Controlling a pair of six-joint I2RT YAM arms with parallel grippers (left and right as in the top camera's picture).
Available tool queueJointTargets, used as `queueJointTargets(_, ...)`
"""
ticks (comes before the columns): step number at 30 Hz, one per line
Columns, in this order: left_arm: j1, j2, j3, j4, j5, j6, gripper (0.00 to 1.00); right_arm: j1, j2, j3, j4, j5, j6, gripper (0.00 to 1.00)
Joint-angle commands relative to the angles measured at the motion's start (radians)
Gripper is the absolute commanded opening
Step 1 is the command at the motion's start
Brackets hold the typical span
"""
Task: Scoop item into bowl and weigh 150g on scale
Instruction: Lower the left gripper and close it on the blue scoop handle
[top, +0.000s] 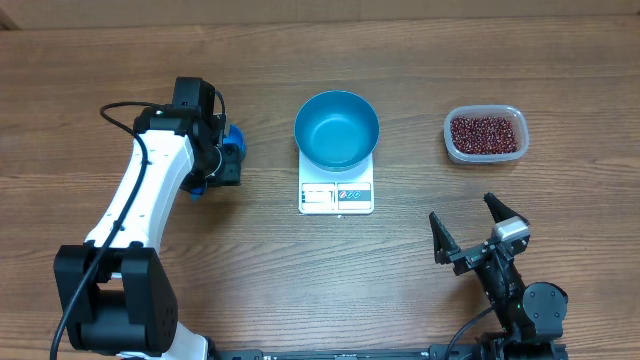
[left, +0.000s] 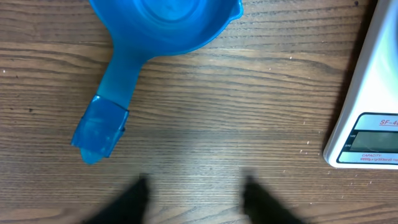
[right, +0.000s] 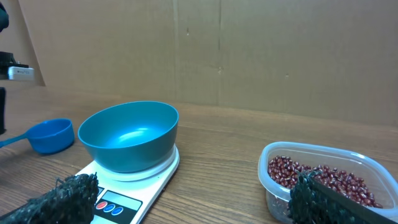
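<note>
The empty blue bowl (top: 337, 128) stands on the white scale (top: 336, 196) at the table's middle. The red-brown beans (top: 485, 133) fill a clear tub (top: 452, 140) to its right. A small blue scoop (left: 155, 25) lies left of the scale, its handle (left: 102, 118) pointing toward my left gripper (left: 196, 186). That gripper's blurred fingers (left: 134, 202) stand apart over bare wood just short of the handle's end, holding nothing. My right gripper (top: 468, 225) rests near the front right, wide open and empty, facing the bowl (right: 127, 134) and the tub (right: 323, 180).
A cardboard wall (right: 249, 50) rises behind the table. The scale's display corner (left: 367, 124) shows at the right of the left wrist view. Bare wood lies between the scale and the tub.
</note>
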Motion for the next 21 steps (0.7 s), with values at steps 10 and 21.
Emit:
queueJointTargets(10,0.008,0.008,-0.037,0.144,-0.111,0.071,0.25,0.008,-0.010,-0.010,0.005,0.010,-0.002,1.00)
queueJointTargets(21,0.032,0.086,-0.037,0.199,-0.100,0.230,0.66,0.008,-0.010,-0.010,0.005,0.010,-0.002,1.00)
